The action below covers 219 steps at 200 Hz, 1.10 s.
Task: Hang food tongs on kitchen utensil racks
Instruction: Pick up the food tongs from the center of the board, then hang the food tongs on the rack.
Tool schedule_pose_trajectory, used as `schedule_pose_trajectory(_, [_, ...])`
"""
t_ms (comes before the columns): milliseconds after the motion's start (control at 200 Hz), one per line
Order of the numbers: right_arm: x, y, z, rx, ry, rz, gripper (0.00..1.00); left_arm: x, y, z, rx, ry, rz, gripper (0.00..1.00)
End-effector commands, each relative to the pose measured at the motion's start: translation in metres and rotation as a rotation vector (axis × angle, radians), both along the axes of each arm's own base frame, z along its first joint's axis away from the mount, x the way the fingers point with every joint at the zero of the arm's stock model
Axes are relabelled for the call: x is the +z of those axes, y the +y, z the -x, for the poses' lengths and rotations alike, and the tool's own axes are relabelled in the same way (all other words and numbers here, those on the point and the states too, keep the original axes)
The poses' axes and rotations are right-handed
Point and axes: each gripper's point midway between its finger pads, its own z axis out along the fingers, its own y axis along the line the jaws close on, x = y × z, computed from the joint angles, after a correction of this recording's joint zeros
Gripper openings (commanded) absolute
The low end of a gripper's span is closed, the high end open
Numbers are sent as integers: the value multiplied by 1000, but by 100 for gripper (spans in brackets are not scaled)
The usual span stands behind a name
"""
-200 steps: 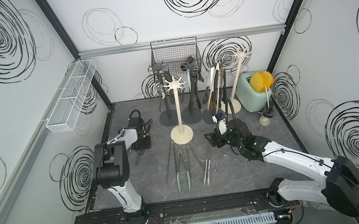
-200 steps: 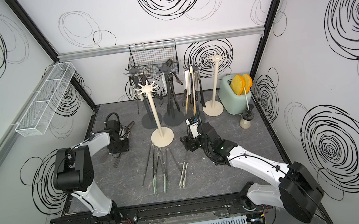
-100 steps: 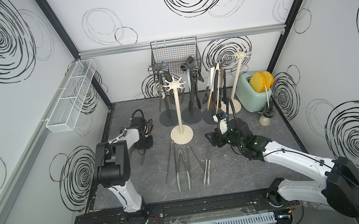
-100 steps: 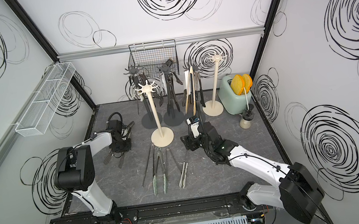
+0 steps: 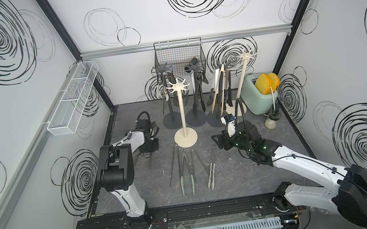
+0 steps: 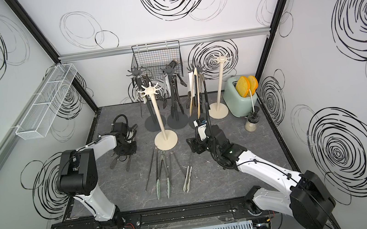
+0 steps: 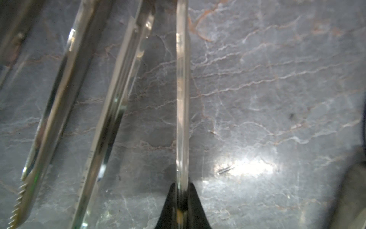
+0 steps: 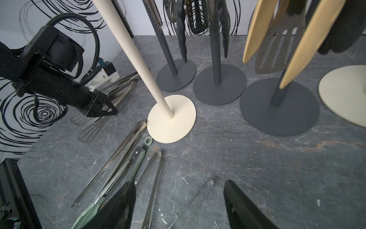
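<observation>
The left gripper [image 7: 182,200] is clamped: its black fingers [image 7: 195,210] press on both sides of one thin arm of the steel tongs [image 7: 182,99], at the bottom centre of the left wrist view. Left of that arm in the same frame, more steel arms lie on the grey marbled table [image 7: 277,89], one of them a saw-toothed arm [image 7: 21,194].

In a top view this gripper [image 6: 125,149] sits low over the table at left of centre. Just right of it stands a cream rack [image 6: 165,140]. Below its round base lie loose tongs: a long thin pair [image 6: 151,169], green-tipped tongs [image 6: 168,184] and a short steel pair [image 6: 187,179].

Further right, the right gripper [image 6: 192,146] hovers with its jaws spread wide and nothing between them.

Toward the upper centre stand three dark grey racks [image 6: 152,125] with hung tongs [image 6: 195,94], then a second cream rack [image 6: 219,112] beside a pale green toaster [image 6: 236,105].
</observation>
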Motion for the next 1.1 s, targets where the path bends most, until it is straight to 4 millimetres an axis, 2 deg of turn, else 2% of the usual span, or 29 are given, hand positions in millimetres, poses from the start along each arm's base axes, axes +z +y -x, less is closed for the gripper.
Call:
schedule_pose_trajectory(0, [-2,-7,4,-17,17,-1,73,18,-10,-6,-10,-49,23,0])
schedule_pose_trajectory(85, [-3,-11,3,-26,23,3,73,39,-12,-11,6,-112,23,0])
schedule_pose_trajectory(190, [-3,-16,1,-40,21,8,73,78,-13,-17,51,-232,49,0])
schedule_pose_trajectory(275, [-1,-21,-3,-60,13,11,73,119,-21,-22,74,-374,99,0])
schedule_pose_trajectory(360, [2,-25,-8,-71,6,5,73,169,-28,-21,92,-549,146,0])
schedule_pose_trajectory(490, [4,-26,-13,-66,-13,15,73,247,-50,-7,33,-832,277,0])
schedule_pose_trajectory(585, [9,-28,-16,-62,-44,30,72,291,-71,9,-80,-962,341,0])
schedule_pose_trajectory(645, [14,-28,-17,-55,-66,37,72,312,-83,20,-152,-1024,356,0])
schedule_pose_trajectory(771, [23,-28,-17,-33,-105,48,72,348,-101,41,-254,-1146,401,0])
schedule_pose_trajectory(886, [25,-25,-18,-12,-110,54,72,373,-111,54,-312,-1228,458,0])
schedule_pose_trajectory(981, [24,-22,-17,3,-108,48,72,384,-126,61,-383,-1250,513,0])
schedule_pose_trajectory(1091, [22,-21,-17,10,-103,45,71,386,-141,61,-448,-1236,559,0])
